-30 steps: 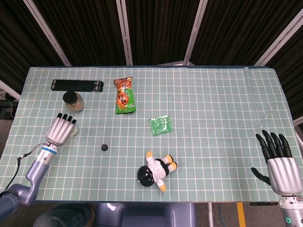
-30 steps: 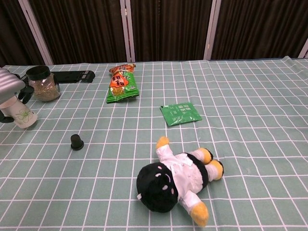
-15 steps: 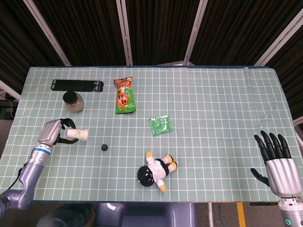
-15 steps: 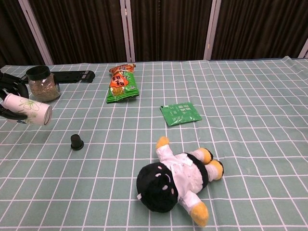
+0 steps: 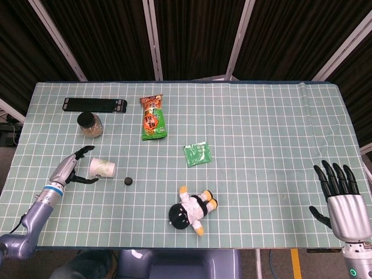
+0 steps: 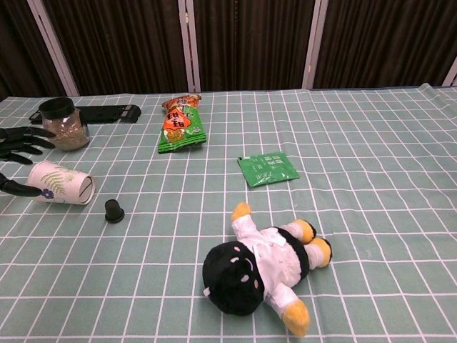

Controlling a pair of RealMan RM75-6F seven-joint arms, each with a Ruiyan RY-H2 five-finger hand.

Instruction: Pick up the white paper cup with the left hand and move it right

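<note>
The white paper cup (image 5: 102,168) (image 6: 63,183), printed with green leaves, lies on its side on the table at the left, its base facing right. My left hand (image 5: 72,170) (image 6: 18,143) is just left of the cup's mouth, fingers spread apart and off the cup wall. Its thumb lies close to the cup's mouth; contact cannot be told. My right hand (image 5: 343,197) hovers at the table's front right corner, fingers spread, holding nothing.
A jar (image 5: 90,124) and a black bar (image 5: 95,104) sit behind the cup. A small black cap (image 5: 128,181) lies just right of it. Further right are a snack bag (image 5: 153,118), a green sachet (image 5: 197,153) and a plush doll (image 5: 192,210).
The cup went from upright under the left hand to tipped sideways and shifted right; it now lies on the table. The left hand's fingers have spread off it.
</note>
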